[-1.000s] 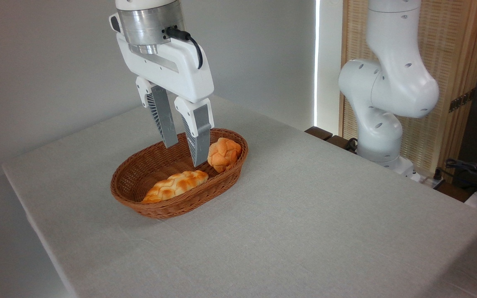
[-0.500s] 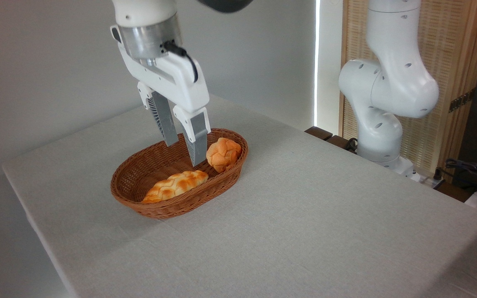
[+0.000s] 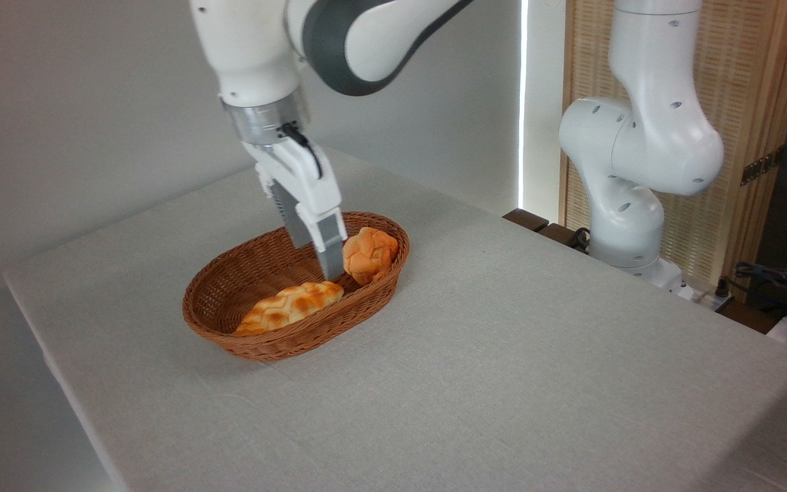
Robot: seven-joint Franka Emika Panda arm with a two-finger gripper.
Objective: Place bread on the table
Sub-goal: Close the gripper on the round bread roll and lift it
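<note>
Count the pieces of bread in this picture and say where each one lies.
2, both in the basket: the round bun at its right end, the braided loaf along its front. None seems hidden.

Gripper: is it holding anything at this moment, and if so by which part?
Nothing is held. The gripper hangs inside the basket, beside the round bun, which rests against the basket's far end; both fingers show.

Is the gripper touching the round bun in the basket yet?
Cannot tell. From the fixed camera, the gripper overlaps the bun's left edge inside the basket, showing neither gap nor contact.
</note>
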